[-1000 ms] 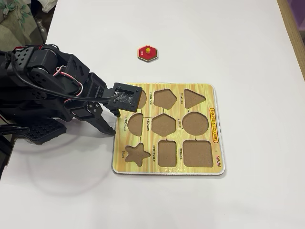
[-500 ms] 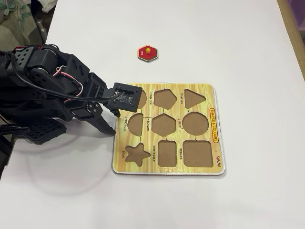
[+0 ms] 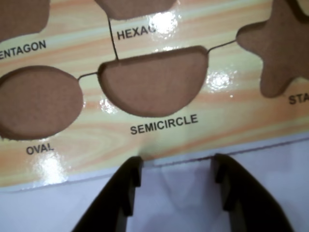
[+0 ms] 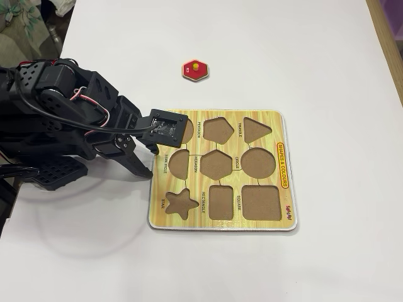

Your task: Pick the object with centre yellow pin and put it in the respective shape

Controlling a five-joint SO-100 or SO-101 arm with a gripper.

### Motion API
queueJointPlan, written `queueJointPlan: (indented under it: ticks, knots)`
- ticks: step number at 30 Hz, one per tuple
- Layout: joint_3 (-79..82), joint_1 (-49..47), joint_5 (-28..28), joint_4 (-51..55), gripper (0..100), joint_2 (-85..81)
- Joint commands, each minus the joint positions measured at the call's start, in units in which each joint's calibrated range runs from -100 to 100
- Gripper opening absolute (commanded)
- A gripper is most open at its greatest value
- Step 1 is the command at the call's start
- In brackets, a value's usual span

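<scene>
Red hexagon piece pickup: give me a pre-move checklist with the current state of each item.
1. Gripper empty: ok, fingers apart with nothing between them in the wrist view.
2. Red hexagon piece reachable and unobstructed: ok, it lies alone on the white table, above the puzzle board in the fixed view.
3. Gripper aligned over the piece: not ok, it hovers at the board's left edge near the semicircle slot.
4. Hexagon slot free: ok, empty.
5. Yellow knob upward: ok.
6. Piece's rotation matches the slot: cannot tell.
</scene>
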Motion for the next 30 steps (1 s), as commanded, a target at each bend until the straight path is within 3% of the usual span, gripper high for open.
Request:
queueJointPlan:
  ticks: [1, 19, 30]
  knots:
    - [0.45, -0.49, 0.15, 0.81, 18, -0.16]
    - [-0.09, -0.3, -0.48, 0.38, 18, 0.93]
    - [-24.1, -1.08, -0.06, 1.42, 18, 23.1]
